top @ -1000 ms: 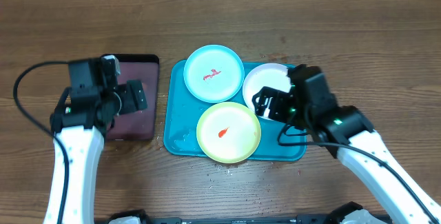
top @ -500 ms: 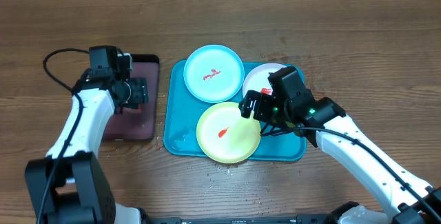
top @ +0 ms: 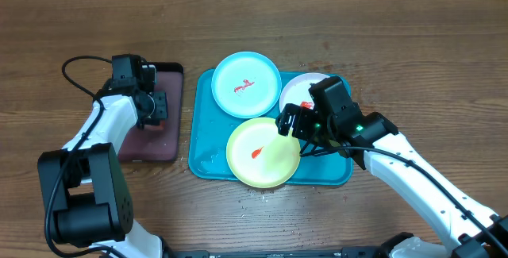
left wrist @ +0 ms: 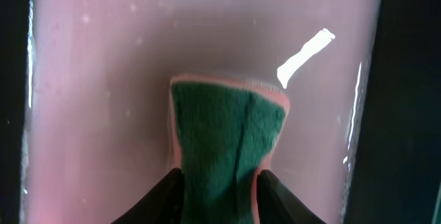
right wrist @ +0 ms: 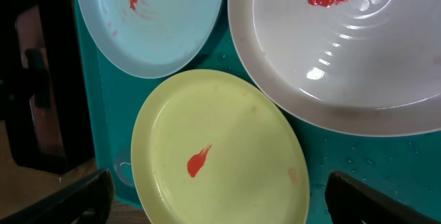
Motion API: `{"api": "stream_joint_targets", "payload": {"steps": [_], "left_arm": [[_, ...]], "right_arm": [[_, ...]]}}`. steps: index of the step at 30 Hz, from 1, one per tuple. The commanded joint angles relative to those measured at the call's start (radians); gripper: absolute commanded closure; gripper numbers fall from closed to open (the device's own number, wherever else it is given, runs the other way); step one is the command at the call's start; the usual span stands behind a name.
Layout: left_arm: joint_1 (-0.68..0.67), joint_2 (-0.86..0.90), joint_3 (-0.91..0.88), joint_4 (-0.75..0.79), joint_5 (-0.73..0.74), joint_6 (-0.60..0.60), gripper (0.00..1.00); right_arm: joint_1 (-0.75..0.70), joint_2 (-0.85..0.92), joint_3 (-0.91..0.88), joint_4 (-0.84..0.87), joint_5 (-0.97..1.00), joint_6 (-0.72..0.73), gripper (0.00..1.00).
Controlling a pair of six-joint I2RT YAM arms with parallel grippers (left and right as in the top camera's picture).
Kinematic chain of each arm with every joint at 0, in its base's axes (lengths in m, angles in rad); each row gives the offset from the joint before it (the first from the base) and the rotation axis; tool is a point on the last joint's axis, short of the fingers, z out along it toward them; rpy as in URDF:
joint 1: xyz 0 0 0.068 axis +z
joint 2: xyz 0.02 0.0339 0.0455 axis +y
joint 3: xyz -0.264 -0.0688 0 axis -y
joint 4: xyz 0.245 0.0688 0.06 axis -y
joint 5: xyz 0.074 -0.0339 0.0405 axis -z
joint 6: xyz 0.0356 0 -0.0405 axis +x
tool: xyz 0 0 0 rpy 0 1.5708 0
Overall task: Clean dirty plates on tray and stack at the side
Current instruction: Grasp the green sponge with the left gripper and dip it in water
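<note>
Three plates lie on the turquoise tray (top: 202, 159): a cyan one (top: 246, 83) at the back left, a white one (top: 298, 91) at the back right, and a lime one (top: 258, 163) in front. Each carries a red sauce smear. My right gripper (top: 305, 123) hangs open above the lime plate (right wrist: 220, 155), its fingers (right wrist: 76, 200) wide apart at either side of it. The white plate (right wrist: 344, 52) overlaps the lime plate's rim. My left gripper (left wrist: 219, 176) is shut on a green sponge (left wrist: 227, 127) in the small pinkish tray (left wrist: 103, 114).
The black-rimmed pinkish tray (top: 159, 135) sits just left of the turquoise tray. Crumbs dot the wooden table in front of the turquoise tray. Bare wood lies to the right of and behind both trays.
My left gripper moved down over the pinkish tray and closed onto the sponge. My right gripper shifted left from the white plate to over the lime plate, then held still.
</note>
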Motion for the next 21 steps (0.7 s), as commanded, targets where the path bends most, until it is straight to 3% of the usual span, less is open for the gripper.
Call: {"api": "stream_joint_targets", "payload": {"steps": [1,9,15,17,21], "left_arm": [[0.004,0.006,0.019,0.015,-0.01,0.009,0.64],[0.004,0.026,0.008,0.01,-0.017,0.011,0.65],[0.004,0.034,-0.001,0.002,-0.017,0.011,0.8],[0.004,0.034,-0.001,0.002,-0.017,0.011,0.96],[0.004,0.031,0.001,-0.021,-0.001,0.011,0.96]], "right_arm": [[0.001,-0.003,0.021,0.007,0.01,0.005,0.02],[0.001,-0.003,0.021,0.007,0.01,0.005,0.03],[0.001,-0.003,0.021,0.008,-0.003,0.004,0.0],[0.001,-0.003,0.021,0.014,-0.012,0.005,0.0],[0.001,-0.003,0.021,0.022,-0.018,0.005,0.0]]}}
